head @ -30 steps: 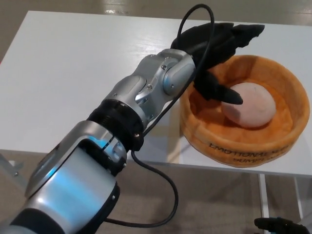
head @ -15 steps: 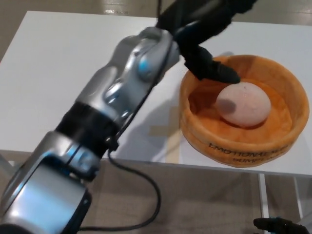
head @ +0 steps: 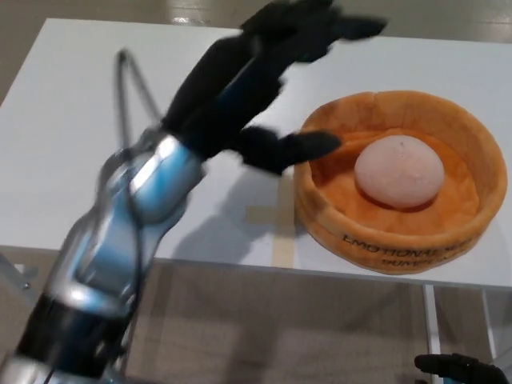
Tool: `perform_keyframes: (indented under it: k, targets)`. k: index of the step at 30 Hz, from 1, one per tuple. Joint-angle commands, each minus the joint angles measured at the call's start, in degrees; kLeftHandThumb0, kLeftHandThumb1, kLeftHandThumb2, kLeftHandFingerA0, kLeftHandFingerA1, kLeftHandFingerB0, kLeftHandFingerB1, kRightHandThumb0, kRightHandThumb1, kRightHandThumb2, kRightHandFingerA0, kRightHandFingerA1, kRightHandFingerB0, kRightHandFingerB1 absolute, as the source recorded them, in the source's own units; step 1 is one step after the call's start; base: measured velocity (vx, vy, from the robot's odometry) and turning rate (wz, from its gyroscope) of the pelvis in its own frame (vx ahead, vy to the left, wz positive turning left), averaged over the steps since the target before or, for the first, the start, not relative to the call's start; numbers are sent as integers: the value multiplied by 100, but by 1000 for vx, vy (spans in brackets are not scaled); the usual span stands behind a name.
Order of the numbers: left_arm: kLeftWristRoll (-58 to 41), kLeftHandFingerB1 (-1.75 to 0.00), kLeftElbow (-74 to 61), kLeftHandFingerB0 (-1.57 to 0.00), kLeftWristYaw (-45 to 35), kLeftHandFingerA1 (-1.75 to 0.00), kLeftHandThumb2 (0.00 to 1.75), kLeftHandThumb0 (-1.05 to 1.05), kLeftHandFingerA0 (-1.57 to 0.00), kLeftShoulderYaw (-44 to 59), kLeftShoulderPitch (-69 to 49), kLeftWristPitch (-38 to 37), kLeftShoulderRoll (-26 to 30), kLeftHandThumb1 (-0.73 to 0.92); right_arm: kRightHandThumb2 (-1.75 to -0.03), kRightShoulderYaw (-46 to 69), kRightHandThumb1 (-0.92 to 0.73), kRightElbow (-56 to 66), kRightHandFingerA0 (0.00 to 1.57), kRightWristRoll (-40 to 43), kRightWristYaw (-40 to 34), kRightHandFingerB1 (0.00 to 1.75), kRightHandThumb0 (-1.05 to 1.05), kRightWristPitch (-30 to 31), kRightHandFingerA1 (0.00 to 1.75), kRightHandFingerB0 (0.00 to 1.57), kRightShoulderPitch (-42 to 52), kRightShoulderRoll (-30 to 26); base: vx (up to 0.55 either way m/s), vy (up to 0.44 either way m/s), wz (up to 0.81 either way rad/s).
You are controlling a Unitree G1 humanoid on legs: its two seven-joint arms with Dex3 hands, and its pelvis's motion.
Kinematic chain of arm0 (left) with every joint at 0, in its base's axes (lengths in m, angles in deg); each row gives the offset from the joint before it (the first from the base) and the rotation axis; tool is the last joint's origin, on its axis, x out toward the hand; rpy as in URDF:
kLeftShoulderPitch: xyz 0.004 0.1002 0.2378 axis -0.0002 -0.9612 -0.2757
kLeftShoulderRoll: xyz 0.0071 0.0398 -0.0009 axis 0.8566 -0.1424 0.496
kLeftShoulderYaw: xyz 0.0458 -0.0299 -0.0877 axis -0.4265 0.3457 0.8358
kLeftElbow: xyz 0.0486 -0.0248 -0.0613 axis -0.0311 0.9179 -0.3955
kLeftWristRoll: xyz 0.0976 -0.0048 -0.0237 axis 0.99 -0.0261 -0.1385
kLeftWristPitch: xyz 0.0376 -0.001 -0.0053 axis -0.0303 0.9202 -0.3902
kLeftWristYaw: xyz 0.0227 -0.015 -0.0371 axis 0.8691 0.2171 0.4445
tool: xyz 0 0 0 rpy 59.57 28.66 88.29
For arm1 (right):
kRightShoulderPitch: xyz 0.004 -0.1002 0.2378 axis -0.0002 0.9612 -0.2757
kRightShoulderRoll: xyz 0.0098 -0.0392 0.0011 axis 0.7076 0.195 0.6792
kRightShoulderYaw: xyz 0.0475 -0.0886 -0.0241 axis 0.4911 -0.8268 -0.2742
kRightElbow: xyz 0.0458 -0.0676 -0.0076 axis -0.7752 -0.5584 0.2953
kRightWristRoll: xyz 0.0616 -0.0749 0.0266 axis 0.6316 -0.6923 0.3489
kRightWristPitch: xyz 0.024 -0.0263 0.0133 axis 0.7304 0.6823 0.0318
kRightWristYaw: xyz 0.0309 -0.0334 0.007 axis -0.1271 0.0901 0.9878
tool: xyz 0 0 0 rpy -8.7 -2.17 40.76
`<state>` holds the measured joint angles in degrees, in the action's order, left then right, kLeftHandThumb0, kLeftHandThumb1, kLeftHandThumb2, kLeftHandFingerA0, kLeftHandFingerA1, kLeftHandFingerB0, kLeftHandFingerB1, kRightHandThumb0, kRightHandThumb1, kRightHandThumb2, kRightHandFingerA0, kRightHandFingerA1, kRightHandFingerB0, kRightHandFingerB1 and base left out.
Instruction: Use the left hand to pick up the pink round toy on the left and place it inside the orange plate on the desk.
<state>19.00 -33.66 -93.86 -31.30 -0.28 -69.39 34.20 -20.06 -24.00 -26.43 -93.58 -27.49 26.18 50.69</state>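
One pale pink round toy (head: 399, 170) of smooth soft material is in view, at about three o'clock in the head view. One orange round plush plate (head: 376, 235) with a raised padded wall holds it, also at three o'clock. One white rectangular desk (head: 72, 136) carries the plate and fills the picture from nine to three o'clock. Two black robot hands show: the left hand (head: 264, 88) at about twelve o'clock, motion-blurred, and a small part of the right hand (head: 458, 369) at five o'clock. One silver and blue arm (head: 120, 232) runs in from seven o'clock.
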Motion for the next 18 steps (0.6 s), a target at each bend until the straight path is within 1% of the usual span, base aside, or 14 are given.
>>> perform_keyframes:
  k: [1,2,3,4,7,8,9,11,12,14,15,16,17,18]
  targets:
    - [-3959,-36,-1982,-50,-2402,-36,59,-10,-30,994,-3597,-567,1465,60,-56,-30,-54,-30,79,-52,51,53,-29,-25,66,76,55,-164,0,0,0]
    - [-4183,-38,-1786,-54,-2650,-39,57,-4,-41,1007,-3794,-486,1419,61,-56,-31,-54,-29,80,-52,58,52,-29,-9,65,76,49,-180,0,0,0]
    - [-4357,-38,-1642,-54,-2838,-39,57,-4,-41,1018,-3944,-423,1391,61,-56,-31,-54,-29,80,-51,63,52,-29,3,65,76,45,-190,0,0,0]
    - [-4549,-38,-1461,-57,-3049,-39,57,-7,-46,1043,-4150,-257,1345,58,-56,-26,-54,-28,79,-46,65,52,-30,11,65,76,45,-199,0,0,0]
    - [-4461,-41,-978,-57,-3164,-42,59,-13,-50,990,-4374,-135,1212,57,-56,-34,-55,-31,80,-55,19,52,-28,15,66,76,54,-190,0,0,0]
    - [-4172,-39,-533,-58,-3110,-41,57,-7,-52,914,-4486,-38,1120,58,-56,-53,-55,-32,78,-73,-6,52,-28,23,65,76,54,-169,0,0,0]
    - [-4065,-39,-375,-57,-3089,-40,56,-3,-54,895,-4501,48,1086,59,-56,-60,-55,-32,79,-77,-4,52,-29,31,67,77,48,-160,0,0,0]
    - [-3991,-39,-239,-57,-3096,-40,56,-3,-54,888,-4515,134,1052,59,-56,-65,-55,-31,79,-79,0,52,-29,40,67,77,41,-151,0,0,0]
    - [-3876,-41,-6,-57,-3086,-43,56,0,-56,862,-4489,194,995,58,-57,-80,-55,-35,80,-95,-17,51,-31,68,65,76,35,-150,0,0,0]
    - [-3762,-41,255,-57,-3091,-43,56,0,-56,837,-4464,252,934,58,-57,-100,-55,-39,80,-113,-40,51,-31,100,65,76,30,-152,0,0,0]
    - [-3465,-43,964,-54,-3077,-47,57,-4,-56,803,-4324,160,825,59,-56,-83,-54,-39,80,-91,-34,52,-29,87,67,77,35,-151,0,0,0]
    - [-3390,-43,1153,-54,-3078,-47,57,-4,-56,796,-4286,130,797,59,-56,-77,-54,-39,80,-83,-32,52,-29,81,67,77,37,-150,0,0,0]
    - [-3066,-44,1718,-57,-2863,-46,56,-7,-60,789,-4148,-31,710,56,-56,-83,-55,-37,80,-86,-4,52,-29,54,69,77,42,-167,0,0,0]
    - [-2989,-44,1865,-57,-2811,-46,56,-7,-60,790,-4110,-82,687,56,-56,-85,-55,-37,80,-87,4,52,-29,47,69,77,43,-172,0,0,0]
